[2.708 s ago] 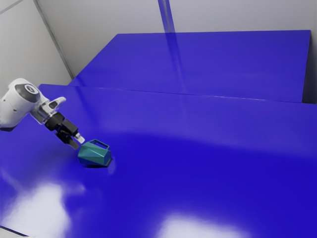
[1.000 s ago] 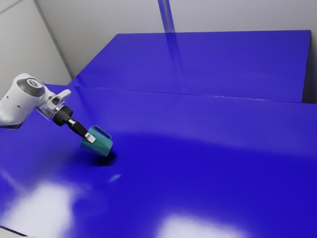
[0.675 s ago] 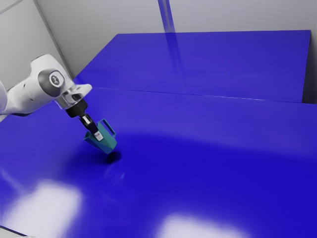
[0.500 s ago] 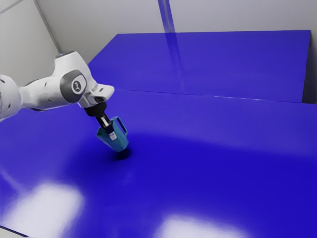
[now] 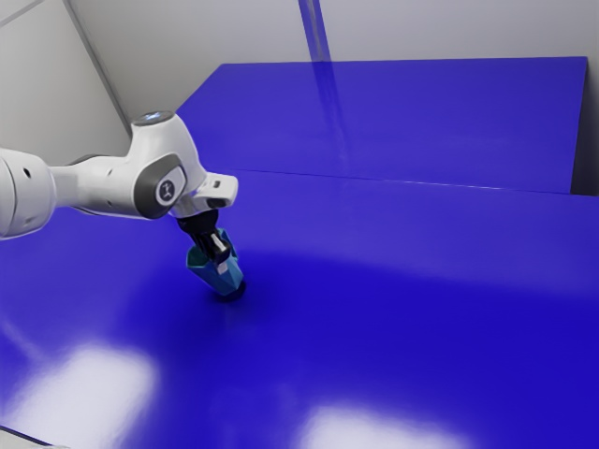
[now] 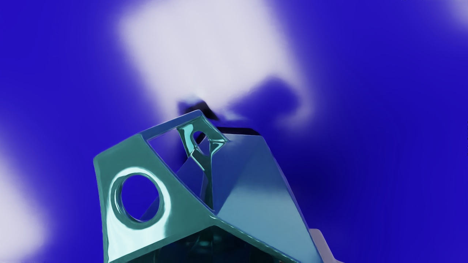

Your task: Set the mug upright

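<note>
Mug (image 6: 263, 204): was teal, shading to blue. Worktop (image 5: 421, 281): was deep blue, with whitish glare patches. Arm (image 5: 103, 184): was white, banded grey.

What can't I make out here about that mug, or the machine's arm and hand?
- Whether the mug holds anything: wrist view, its inside is dark and cut off by the bottom edge.
- Whether its base touches the table: exterior view, dark shadow blurs the meeting place.
- Part of its handle: exterior view, behind the hand.
- Where the arm is mounted: exterior view, cut off by the left edge.
</note>
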{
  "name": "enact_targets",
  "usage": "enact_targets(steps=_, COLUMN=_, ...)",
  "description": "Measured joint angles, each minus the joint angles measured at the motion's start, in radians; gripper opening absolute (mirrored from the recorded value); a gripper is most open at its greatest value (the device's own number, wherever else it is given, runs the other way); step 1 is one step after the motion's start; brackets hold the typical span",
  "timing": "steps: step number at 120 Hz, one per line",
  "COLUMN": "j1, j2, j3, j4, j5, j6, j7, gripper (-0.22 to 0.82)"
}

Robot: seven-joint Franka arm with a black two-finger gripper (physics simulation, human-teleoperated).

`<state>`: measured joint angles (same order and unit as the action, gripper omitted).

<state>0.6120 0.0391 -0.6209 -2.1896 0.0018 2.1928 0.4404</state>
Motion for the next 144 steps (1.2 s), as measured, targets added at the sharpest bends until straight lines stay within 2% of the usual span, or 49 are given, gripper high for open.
enact_targets(steps=61, j1=-0.022, j2=0.044, j3=-0.013, j4=0.003, j5=0.02, j6=-0.038, j7=-0.183, gripper=-0.18)
enact_targets(steps=83, j1=-0.021, j2=0.041, j3=-0.014, j4=0.002, j5=0.028, j6=-0.034, j7=-0.215, gripper=0.22)
enact_targets(steps=97, j1=-0.02, j2=0.017, j3=-0.018, j4=0.002, j5=0.029, j6=-0.033, j7=-0.231, gripper=0.38)
enact_targets(steps=117, j1=-0.013, j2=-0.043, j3=-0.034, j4=0.004, j5=0.029, j6=-0.04, j7=-0.249, gripper=0.5)
enact_targets(steps=144, j1=-0.023, j2=-0.089, j3=-0.048, j4=0.081, j5=0.017, j6=-0.089, j7=-0.264, gripper=0.57)
